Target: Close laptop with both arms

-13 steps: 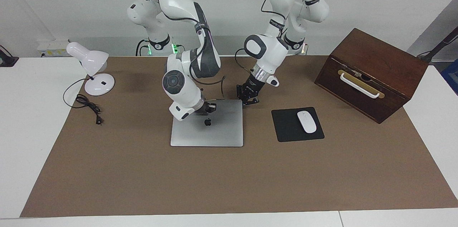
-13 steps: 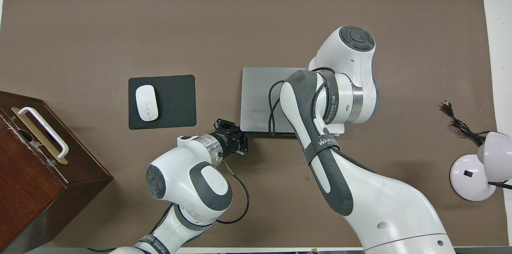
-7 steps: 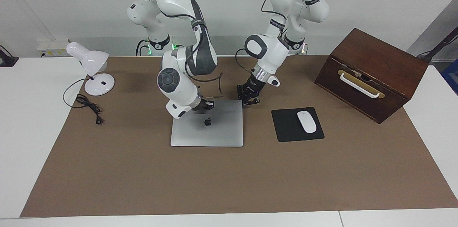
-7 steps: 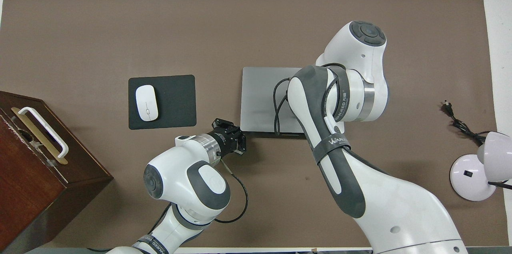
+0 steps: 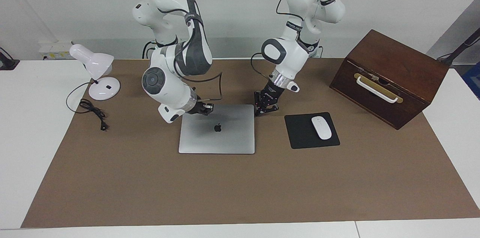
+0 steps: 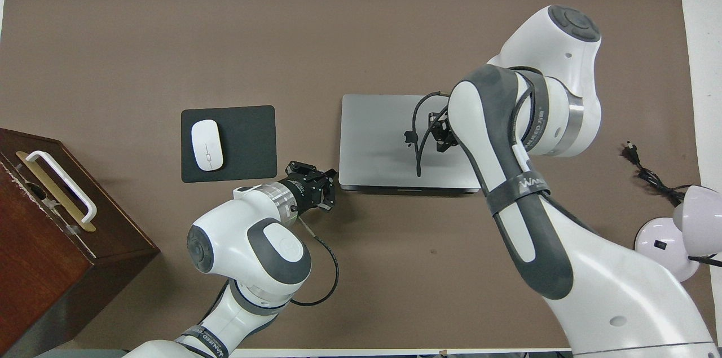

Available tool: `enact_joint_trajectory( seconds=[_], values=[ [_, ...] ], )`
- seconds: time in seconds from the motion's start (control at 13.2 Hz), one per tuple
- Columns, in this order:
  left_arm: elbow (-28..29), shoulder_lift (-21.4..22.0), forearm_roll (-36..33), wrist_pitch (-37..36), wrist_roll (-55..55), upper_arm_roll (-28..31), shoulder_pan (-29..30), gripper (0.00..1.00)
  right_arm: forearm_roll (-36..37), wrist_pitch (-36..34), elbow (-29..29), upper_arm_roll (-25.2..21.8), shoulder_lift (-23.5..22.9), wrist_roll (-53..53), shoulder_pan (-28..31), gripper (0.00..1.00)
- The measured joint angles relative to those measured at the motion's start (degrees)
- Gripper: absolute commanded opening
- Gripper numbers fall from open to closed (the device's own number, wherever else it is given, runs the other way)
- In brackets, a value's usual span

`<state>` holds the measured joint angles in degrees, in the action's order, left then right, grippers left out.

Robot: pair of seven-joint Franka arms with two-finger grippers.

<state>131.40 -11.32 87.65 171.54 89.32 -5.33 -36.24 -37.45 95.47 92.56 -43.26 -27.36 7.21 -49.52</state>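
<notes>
The silver-grey laptop [image 5: 225,138] lies shut and flat on the brown mat, its lid with the dark apple logo facing up; it also shows in the overhead view [image 6: 372,138]. My right gripper [image 5: 204,108] hovers low over the lid's middle, toward the right arm's end; in the overhead view [image 6: 441,133] the right arm partly covers it. My left gripper [image 5: 265,107] is just off the lid's corner nearest the robots, between laptop and mousepad, low by the mat; it also shows in the overhead view [image 6: 318,191]. Neither gripper holds anything.
A black mousepad [image 5: 300,135] with a white mouse [image 5: 321,127] lies beside the laptop toward the left arm's end. A brown wooden box [image 5: 390,69] with a white handle stands past it. A white desk lamp [image 5: 93,66] and its cord [image 5: 92,110] are at the right arm's end.
The right arm has swung toward its own end of the table, uncovering the lid and logo. The left gripper has shifted slightly away from the laptop's corner. The laptop stays shut.
</notes>
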Motion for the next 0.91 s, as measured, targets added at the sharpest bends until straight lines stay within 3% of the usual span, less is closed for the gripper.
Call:
enact_joint_trajectory(
  seconds=[0.46,0.91],
  values=[
    [0.1,2.5,0.0,-3.6,-2.4,0.3,4.6,0.00,9.5,-4.8,-5.8,11.0,4.8,-0.1,14.5,0.00],
    [-1.0,3.9,0.0,-8.8,-12.9,0.6,13.8,0.00,25.8,-4.1,-8.1,30.6,11.1,-1.5,34.4,0.00]
  ],
)
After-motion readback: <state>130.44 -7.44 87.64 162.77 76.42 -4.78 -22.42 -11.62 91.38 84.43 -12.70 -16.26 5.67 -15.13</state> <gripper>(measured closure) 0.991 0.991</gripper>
